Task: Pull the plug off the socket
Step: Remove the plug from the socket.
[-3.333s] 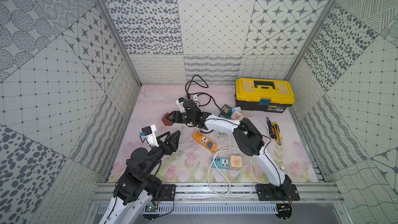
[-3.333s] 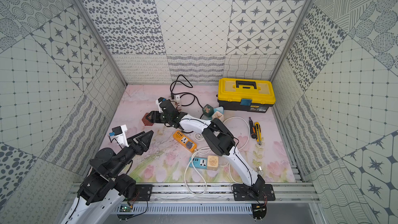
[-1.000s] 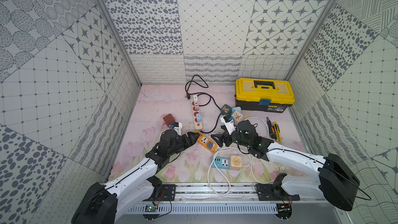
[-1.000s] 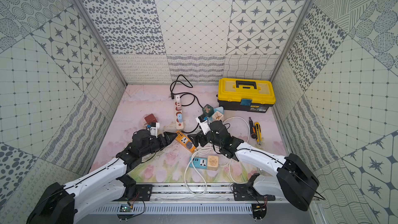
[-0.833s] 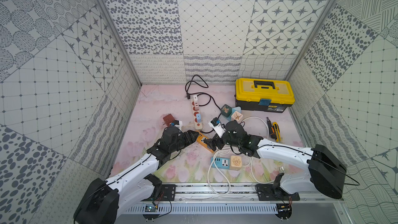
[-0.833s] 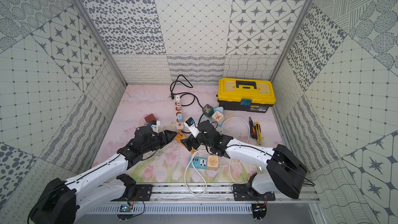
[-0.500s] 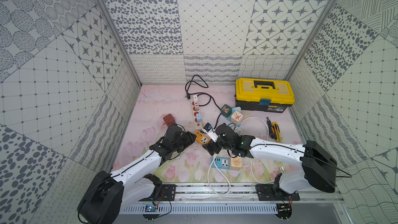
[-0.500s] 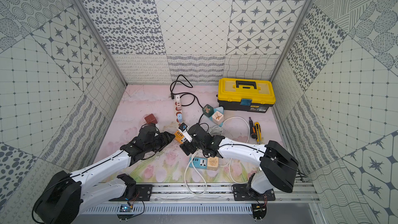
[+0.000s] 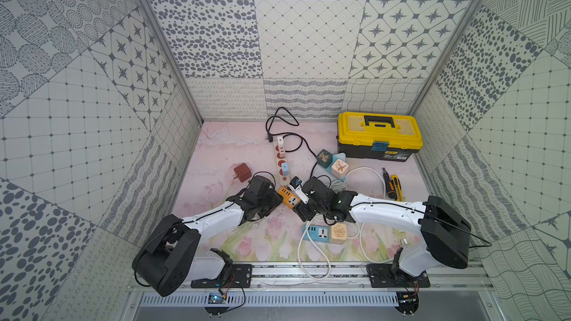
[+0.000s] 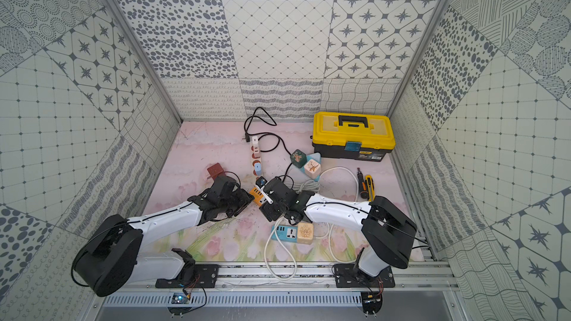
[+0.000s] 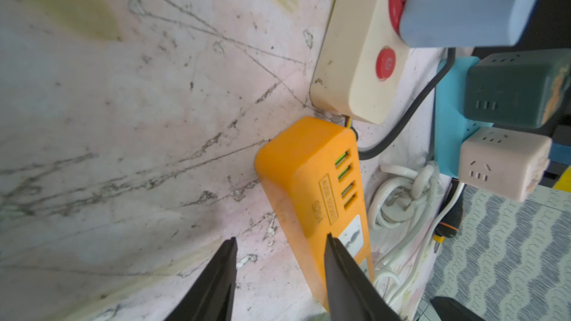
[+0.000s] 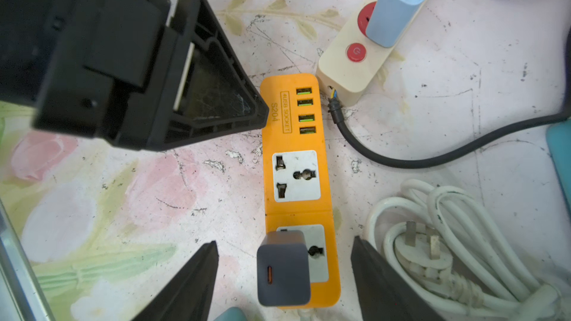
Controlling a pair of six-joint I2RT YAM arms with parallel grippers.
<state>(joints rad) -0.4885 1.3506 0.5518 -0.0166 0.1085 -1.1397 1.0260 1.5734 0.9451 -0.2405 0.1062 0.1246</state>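
- Grey USB charger plug (image 12: pixel 282 268) sits in the end outlet of the orange socket strip (image 12: pixel 296 174), mid-floor, at about 8 o'clock from the yellow toolbox (image 9: pixel 379 135)
- Right gripper (image 12: pixel 283 240) is spread wide, a finger on either side of the plug, clear of both
- Left gripper (image 11: pixel 281 237) stands parted at the strip's USB end, one finger over its top, grasping nothing
- Cream power strip (image 9: pixel 281 159) lies at 12 o'clock from the orange one
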